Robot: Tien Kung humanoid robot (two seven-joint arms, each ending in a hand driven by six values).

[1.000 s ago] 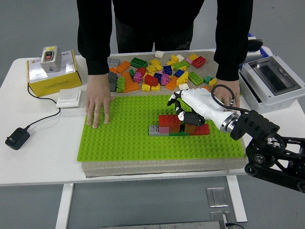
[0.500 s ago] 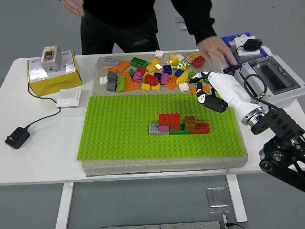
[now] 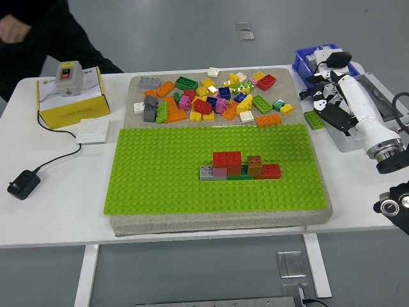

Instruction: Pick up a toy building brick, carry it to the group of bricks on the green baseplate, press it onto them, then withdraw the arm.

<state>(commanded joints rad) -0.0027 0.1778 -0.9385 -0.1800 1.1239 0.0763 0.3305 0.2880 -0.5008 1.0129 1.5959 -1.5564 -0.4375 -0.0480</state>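
Right robot hand (image 3: 329,102) off the green baseplate (image 3: 160,185), fingers loosely curled, empty.

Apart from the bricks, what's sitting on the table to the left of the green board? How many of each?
Yellow cardboard box: 1
Grey button unit on top of the box: 1
White wall switch: 1
Black power adapter with its cable: 1
Total: 4

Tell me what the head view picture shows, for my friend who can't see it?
A small group of bricks sits pressed on a green baseplate on a white table, with loose bricks piled behind it. The robot's right hand is off to the right, holding nothing.
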